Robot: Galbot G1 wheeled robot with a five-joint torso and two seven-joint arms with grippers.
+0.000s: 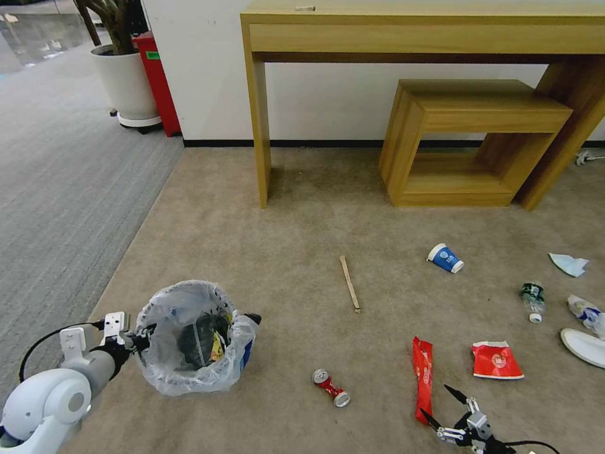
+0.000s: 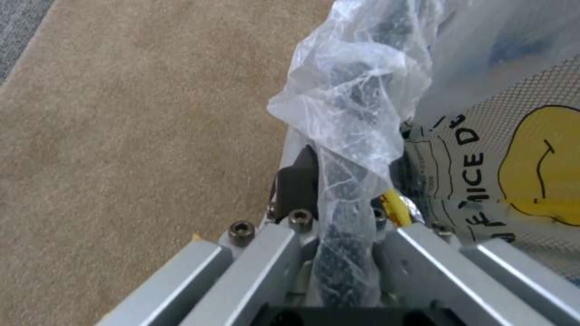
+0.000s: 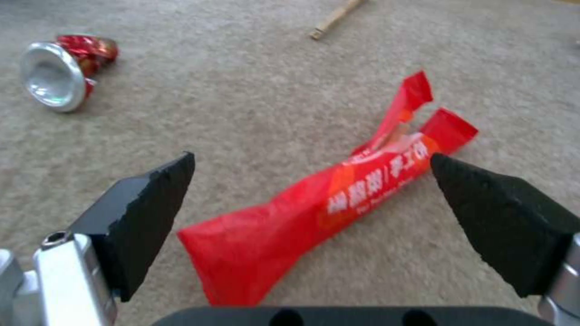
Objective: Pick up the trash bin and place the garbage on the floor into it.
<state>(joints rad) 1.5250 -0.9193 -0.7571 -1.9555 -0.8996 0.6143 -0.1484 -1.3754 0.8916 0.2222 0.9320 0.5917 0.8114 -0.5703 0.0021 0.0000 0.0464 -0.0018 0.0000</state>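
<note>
Head view puts the small round black trash bin (image 1: 195,340), lined with a crinkly clear plastic bag, low at the robot's left on the beige short-pile carpet (image 1: 302,214). The left gripper (image 1: 140,340) is clamped on its bagged rim. The right gripper (image 1: 444,407), fingers spread wide, hovers just above the long red wrapper (image 1: 423,377), which lies flat and creased between a crushed red can (image 1: 331,387) and a square red packet (image 1: 496,360).
</note>
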